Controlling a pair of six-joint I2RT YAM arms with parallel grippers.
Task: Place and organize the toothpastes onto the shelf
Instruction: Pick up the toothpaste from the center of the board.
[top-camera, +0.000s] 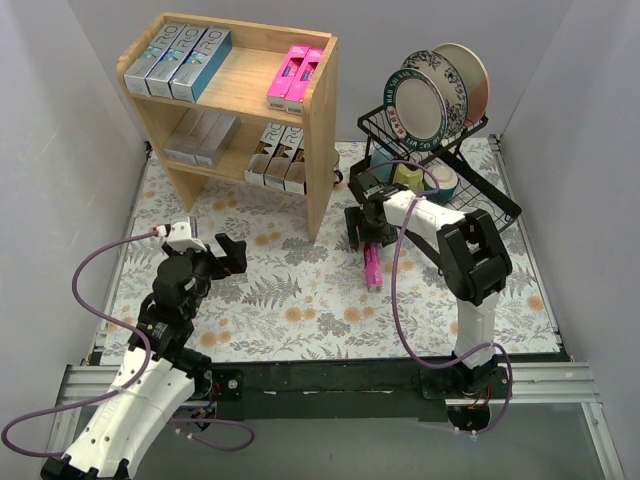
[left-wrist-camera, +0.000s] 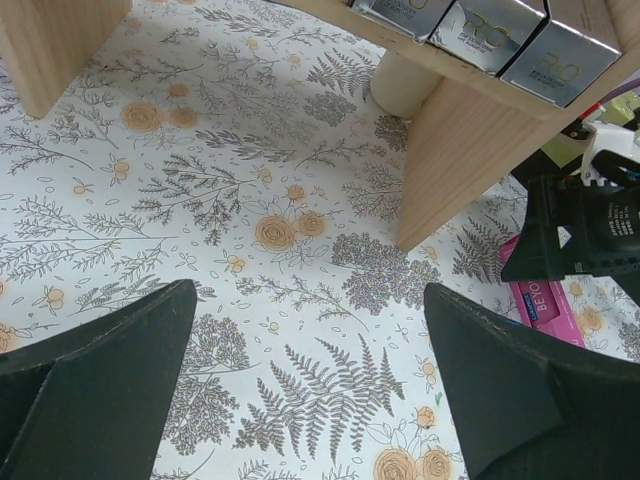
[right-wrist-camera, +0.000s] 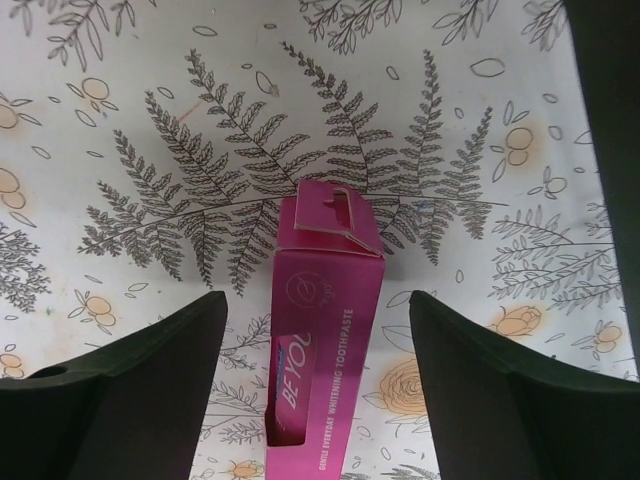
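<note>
The left hand (top-camera: 215, 250) hovers over the counter (top-camera: 300, 310) in front of the shelf (top-camera: 322, 150), off its left front corner. Its fingers are spread wide with nothing between them; its own camera shows only the flowered cloth in the gap (left-wrist-camera: 308, 300).

The shelf itself stands at the back left. On its top tier three silver-teal cartons (top-camera: 180, 55) lie side by side at the left end, and a pink pair (top-camera: 297, 78) lies at the right end, with bare wood between the two groups. On the lower tier, silver cartons (top-camera: 200, 135) sit to the left and brown-gold cartons (top-camera: 280, 160) sit to the right, against the right side panel.

Just right of the shelf, one pink carton (top-camera: 372, 265) lies flat on the counter, well clear of the side panel. The right hand (top-camera: 368, 238) is down over its far end. From that wrist the hand (right-wrist-camera: 315, 300) is open wide, one finger on each side of the carton (right-wrist-camera: 320, 350), and cloth shows in the gap on both sides, so neither finger touches it.

Farther right of the shelf stands a black wire rack (top-camera: 440, 150) with plates (top-camera: 420, 105) upright in it.
</note>
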